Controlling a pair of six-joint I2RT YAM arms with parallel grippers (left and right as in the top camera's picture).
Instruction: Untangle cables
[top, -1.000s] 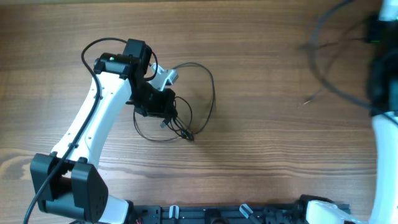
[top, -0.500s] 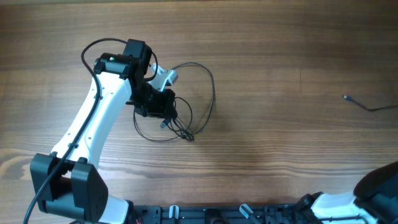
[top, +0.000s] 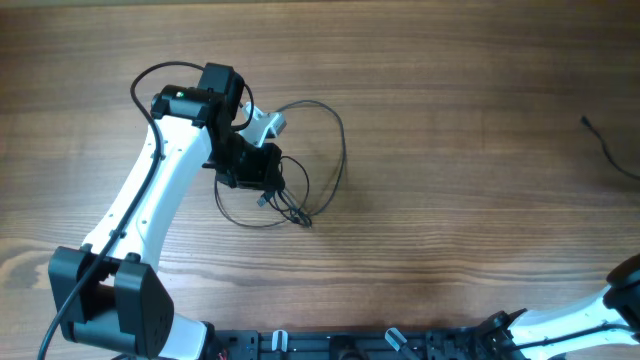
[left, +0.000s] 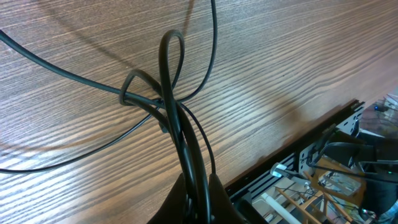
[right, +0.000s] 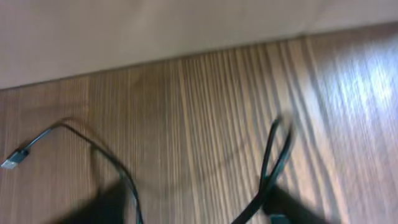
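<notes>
A tangle of thin dark cables (top: 322, 150) lies in loose loops left of the table's middle. My left gripper (top: 262, 178) is shut on strands of this bundle. In the left wrist view the left gripper (left: 198, 202) pinches two or three strands, which rise into a narrow loop (left: 171, 56). A separate cable piece (top: 604, 143) lies at the far right edge. In the blurred right wrist view the right gripper (right: 199, 208) is open with its fingers wide apart. A cable with a small plug (right: 13, 161) passes its left finger, and a doubled strand (right: 273, 155) lies by its right finger (right: 292, 208).
The left arm (top: 150, 200) reaches from the near left corner. Only part of the right arm (top: 625, 290) shows at the near right corner. A black rail (top: 380, 345) runs along the front edge. A pale wall (right: 155, 25) stands beyond the table in the right wrist view.
The right arm swung from the far right down to the near right corner and its jaws opened. The cable piece it carried now lies at the right edge. The left arm is unmoved.
</notes>
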